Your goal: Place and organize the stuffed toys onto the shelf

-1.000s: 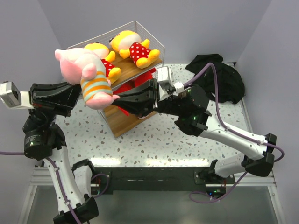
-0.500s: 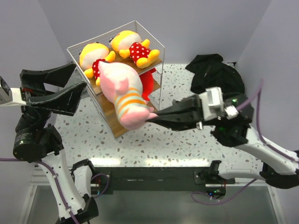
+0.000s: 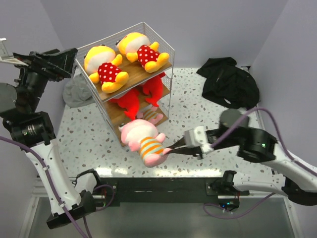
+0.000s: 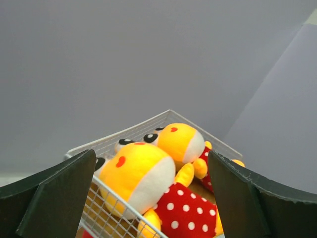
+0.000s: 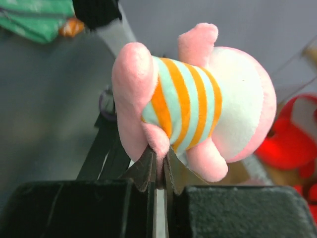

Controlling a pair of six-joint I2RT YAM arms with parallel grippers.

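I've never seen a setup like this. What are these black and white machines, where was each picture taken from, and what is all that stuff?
These are two robot arms bolted to a speckled table, each ending in a two-finger gripper. The wide picture looks down from above and behind them. The other two come from small cameras on the wrists.

The right gripper is pinching a pink striped toy by one limb, in front of a wire shelf. The left gripper is open and empty, up beside the shelf top.

On the shelf are two yellow dolls on the top board, red toys below, and another pink toy lowest. A black cloth and a grey hat lie on the table.
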